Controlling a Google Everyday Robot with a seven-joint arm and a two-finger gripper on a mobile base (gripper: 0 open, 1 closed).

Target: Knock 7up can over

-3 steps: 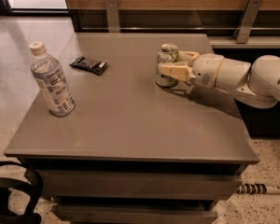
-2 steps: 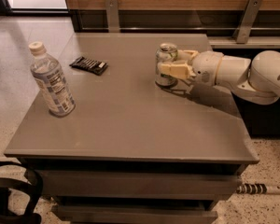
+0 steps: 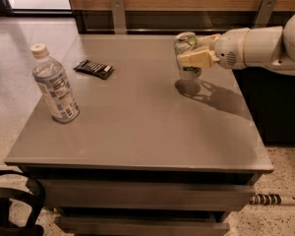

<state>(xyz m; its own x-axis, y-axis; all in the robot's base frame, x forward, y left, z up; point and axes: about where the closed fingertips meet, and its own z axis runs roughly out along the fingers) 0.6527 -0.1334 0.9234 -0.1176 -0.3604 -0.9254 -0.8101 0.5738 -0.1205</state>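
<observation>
Gripper (image 3: 189, 50) clamped on upright 7up can (image 3: 185, 42), table's (image 3: 137, 127) far right, label unreadable

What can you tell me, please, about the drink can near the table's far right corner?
The can is small and metal, pale silvery with green on its body and a shiny silver top. It looks undented and roughly upright, perhaps leaning slightly. It is over the far right part of the grey table, with its shadow just below it; its base is clear of the surface. The gripper is closed on its middle, one cream finger across the front and one behind.
</observation>
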